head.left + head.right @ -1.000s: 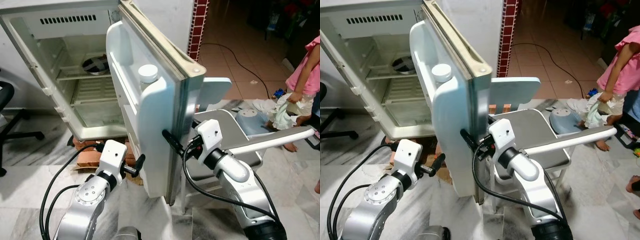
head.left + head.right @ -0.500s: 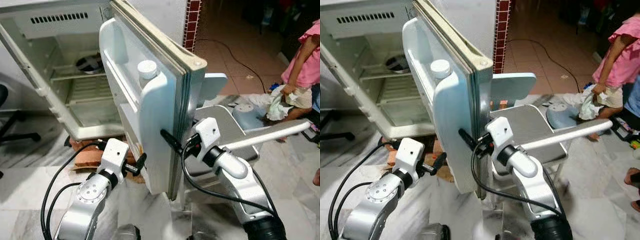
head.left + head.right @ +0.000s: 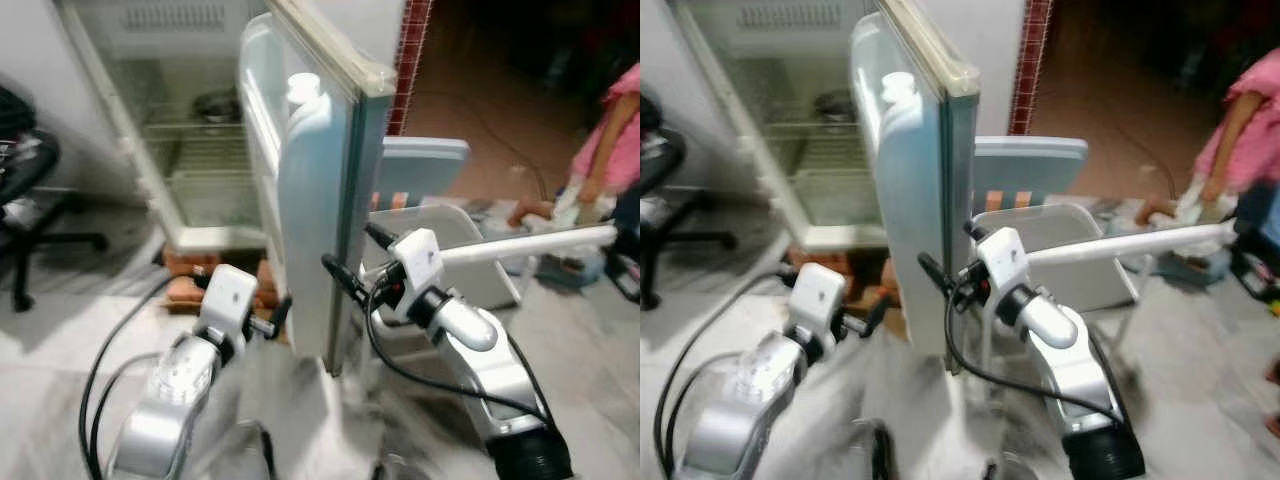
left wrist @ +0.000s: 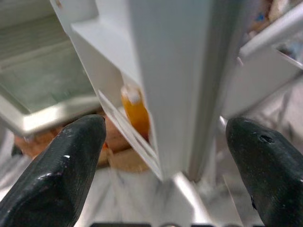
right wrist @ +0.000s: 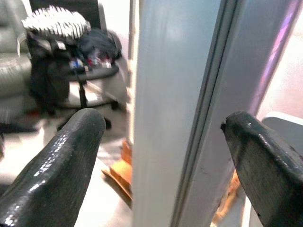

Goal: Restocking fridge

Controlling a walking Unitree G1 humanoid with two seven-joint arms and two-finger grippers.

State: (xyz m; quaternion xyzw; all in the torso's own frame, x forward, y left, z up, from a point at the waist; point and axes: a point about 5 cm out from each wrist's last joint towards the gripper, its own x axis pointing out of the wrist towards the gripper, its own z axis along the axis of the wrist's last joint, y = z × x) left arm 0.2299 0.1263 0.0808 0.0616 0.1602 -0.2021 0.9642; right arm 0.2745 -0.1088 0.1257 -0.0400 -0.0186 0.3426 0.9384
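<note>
Between the wide-spread left hand point(image 3: 272, 318) and right hand point(image 3: 346, 281) stands the upright fridge door point(image 3: 325, 200), edge-on; behind, a chair point(image 3: 440, 230).

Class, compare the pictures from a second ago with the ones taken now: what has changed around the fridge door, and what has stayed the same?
The camera has shifted and blurred, so the robot is moving. The right gripper still straddles the fridge door's outer edge, fingers open; the left gripper stays low beside the door's inner side, open. The white bottle remains in the door shelf. Nothing was grasped or released.
</note>
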